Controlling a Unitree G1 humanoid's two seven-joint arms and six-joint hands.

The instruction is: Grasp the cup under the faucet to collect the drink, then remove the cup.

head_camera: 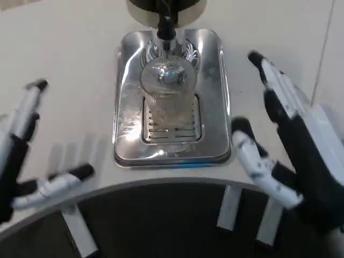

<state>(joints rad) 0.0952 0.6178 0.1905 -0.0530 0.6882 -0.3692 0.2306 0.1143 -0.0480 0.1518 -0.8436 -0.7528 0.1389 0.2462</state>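
Note:
A clear ribbed cup (169, 99) stands upright on the slotted grate of a shiny steel drip tray (212, 97), directly under the black and chrome faucet (165, 24). My left hand (27, 156) is at the far left, well away from the tray, its fingers spread and holding nothing. My right hand (287, 145) is raised at the right of the tray, fingers apart and empty, its thumb near the tray's front right corner. Neither hand touches the cup.
The dispenser's dark round base (166, 6) sits at the top edge behind the tray. The white table (64, 48) stretches on both sides. A dark curved panel (161, 226) with white brackets runs along the bottom.

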